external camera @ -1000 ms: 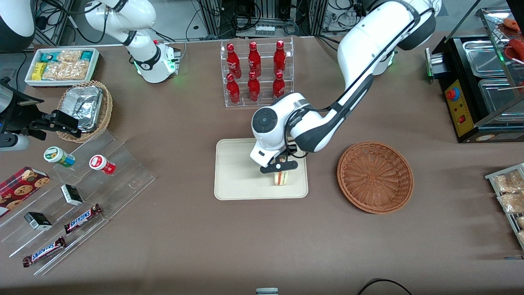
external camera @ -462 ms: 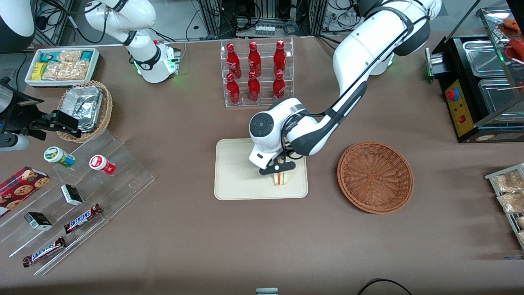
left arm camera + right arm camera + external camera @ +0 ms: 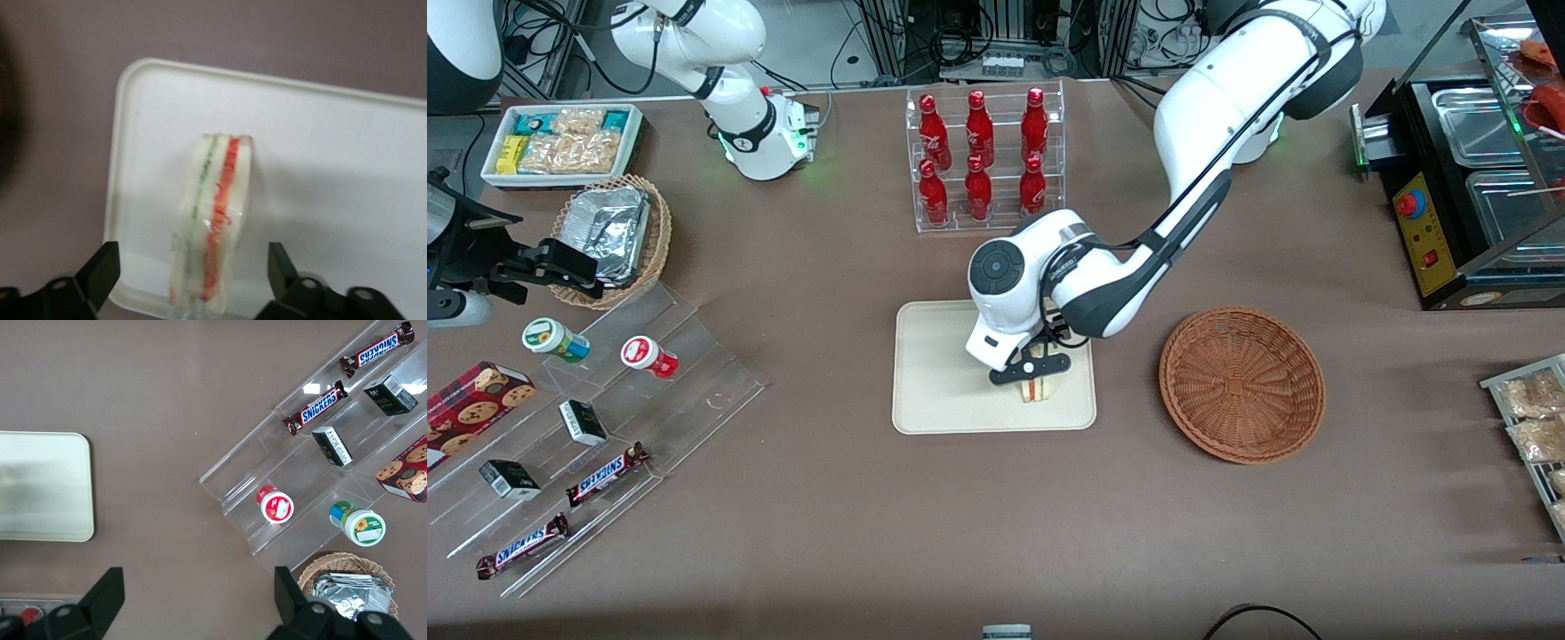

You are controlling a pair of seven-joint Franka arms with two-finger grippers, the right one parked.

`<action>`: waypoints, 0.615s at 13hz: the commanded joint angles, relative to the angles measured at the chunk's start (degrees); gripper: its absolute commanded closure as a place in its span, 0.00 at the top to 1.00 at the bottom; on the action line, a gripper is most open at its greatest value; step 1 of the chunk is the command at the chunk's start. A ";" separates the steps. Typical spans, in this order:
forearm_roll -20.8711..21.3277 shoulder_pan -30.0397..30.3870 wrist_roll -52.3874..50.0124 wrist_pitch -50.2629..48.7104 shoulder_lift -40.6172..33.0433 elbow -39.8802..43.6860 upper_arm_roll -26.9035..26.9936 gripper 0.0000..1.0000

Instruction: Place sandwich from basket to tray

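Note:
The sandwich (image 3: 1037,389) stands on its edge on the cream-white tray (image 3: 934,382), near the tray's corner toward the basket. In the left wrist view the sandwich (image 3: 212,220) shows its green and red filling stripes on the tray (image 3: 320,167). My gripper (image 3: 1032,369) hangs just above the sandwich. Its fingers (image 3: 100,270) are spread wide on either side of the sandwich with clear gaps, touching nothing. The reddish-brown wicker basket (image 3: 1241,384) lies empty beside the tray, toward the working arm's end.
A clear rack of red bottles (image 3: 983,156) stands farther from the front camera than the tray. A clear stepped stand with snack bars and small jars (image 3: 596,418), a tan basket of foil containers (image 3: 612,236) and a white snack bin (image 3: 560,142) lie toward the parked arm's end.
My gripper has let go of the sandwich and drawn slightly up and toward the front camera. The sandwich stays standing on the tray.

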 commanded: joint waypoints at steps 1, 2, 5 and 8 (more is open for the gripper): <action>-0.57 5.63 -0.12 -7.53 -9.08 -1.06 -0.88 1.00; -2.85 7.22 0.84 -9.65 -12.24 -1.23 -0.71 1.00; -7.77 14.24 11.61 -19.12 -20.16 -1.41 -0.62 1.00; -12.08 22.24 24.71 -24.94 -26.05 -1.41 -0.62 1.00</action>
